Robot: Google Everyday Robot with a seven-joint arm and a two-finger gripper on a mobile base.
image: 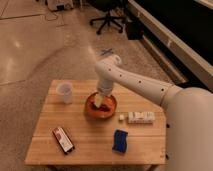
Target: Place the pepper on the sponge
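Note:
My white arm reaches down from the right, and my gripper is above the orange bowl at the middle of the wooden table. A small red-orange and pale shape, the pepper, lies in the bowl below the gripper. The gripper does not hold it. The dark-blue sponge lies flat near the table's front right, well apart from the bowl and the gripper.
A white cup stands at the back left of the table. A red-and-black packet lies at the front left. A long white box sits right of the bowl. An office chair stands on the floor behind.

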